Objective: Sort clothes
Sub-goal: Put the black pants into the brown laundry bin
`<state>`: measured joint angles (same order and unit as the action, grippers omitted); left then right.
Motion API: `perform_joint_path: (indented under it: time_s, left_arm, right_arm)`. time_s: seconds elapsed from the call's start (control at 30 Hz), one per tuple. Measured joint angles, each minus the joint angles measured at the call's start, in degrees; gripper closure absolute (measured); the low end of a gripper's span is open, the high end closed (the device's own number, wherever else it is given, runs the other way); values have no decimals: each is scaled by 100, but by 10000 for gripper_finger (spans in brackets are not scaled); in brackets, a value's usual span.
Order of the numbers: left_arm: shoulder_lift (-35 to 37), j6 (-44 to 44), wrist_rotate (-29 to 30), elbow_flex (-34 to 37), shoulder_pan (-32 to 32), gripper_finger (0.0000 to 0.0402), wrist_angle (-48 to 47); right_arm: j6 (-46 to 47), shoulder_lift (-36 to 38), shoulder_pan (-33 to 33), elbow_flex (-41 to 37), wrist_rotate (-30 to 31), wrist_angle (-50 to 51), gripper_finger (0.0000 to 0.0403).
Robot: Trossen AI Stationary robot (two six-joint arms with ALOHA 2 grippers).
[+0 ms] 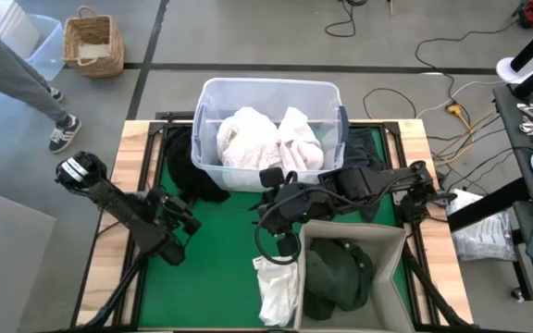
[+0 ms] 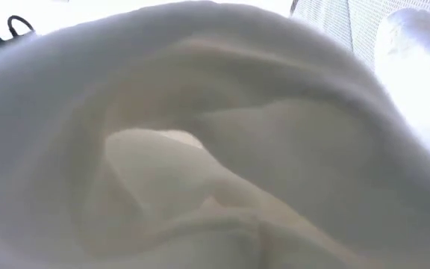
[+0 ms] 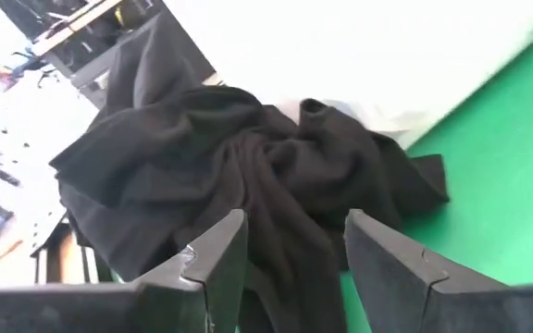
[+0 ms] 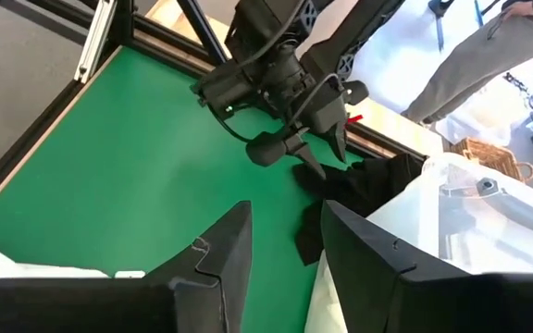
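Your left gripper (image 1: 189, 220) sits over the green mat (image 1: 220, 250) on the left side of the table, pointed toward the black garment (image 1: 192, 166) that lies heaped on the mat against the left wall of the clear plastic tub (image 1: 268, 92). In the left wrist view its jaws stand apart with nothing between them, and the black garment (image 3: 239, 166) fills the space just beyond the fingertips (image 3: 234, 227).

Your right gripper (image 1: 271, 215) reaches across from the right side to the middle of the table, just in front of the tub's near wall and just beyond the far edge of the beige fabric box (image 1: 359, 236). In the right wrist view its jaws are also apart and empty, over bare green mat (image 4: 109, 157), with the left gripper (image 4: 317, 157) and a corner of the black garment (image 4: 359, 185) farther off and the tub (image 4: 470, 213) beside them.

White garments (image 1: 266, 139) are piled inside the tub. A dark green garment (image 1: 340, 273) lies in the beige box. Another white garment (image 1: 278, 287) lies on the mat, just left of that box. The low view is filled by white cloth (image 2: 215, 149) close to the lens. A person's leg and shoe (image 1: 63, 132) show on the floor at the far left, near a wicker basket (image 1: 93, 42).
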<state>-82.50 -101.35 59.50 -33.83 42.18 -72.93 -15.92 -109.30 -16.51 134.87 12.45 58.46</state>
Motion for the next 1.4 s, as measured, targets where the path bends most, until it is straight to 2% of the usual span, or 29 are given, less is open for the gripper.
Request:
perform_joint_path:
  time_s: [0.2,0.5,0.83,1.0,1.17,1.3,1.4]
  left_arm:
    - [0,351,47,20,-768,239,233]
    - [-2,1437,-554,335,-1710,239,1257]
    - [-2,1387,-794,771,-2187,249,1605]
    - [-2,1493,-800,1044,-2187,296,2133]
    - [-2,1681,-797,1084,-2196,384,2397]
    - [-2,1726,-849,982,-2196,398,2330]
    - [2,1979,-1116,742,-2194,400,2220]
  right_arm:
    - [-13,0,0,0,0,3,274]
    - [4,0,2,-2,0,210,264]
    - [52,0,0,-2,2,383,282]
    - [50,7,0,-4,2,387,284]
    - [50,11,0,-2,2,389,276]
    - [44,11,0,-2,2,389,272]
    - [46,11,0,-4,2,389,271]
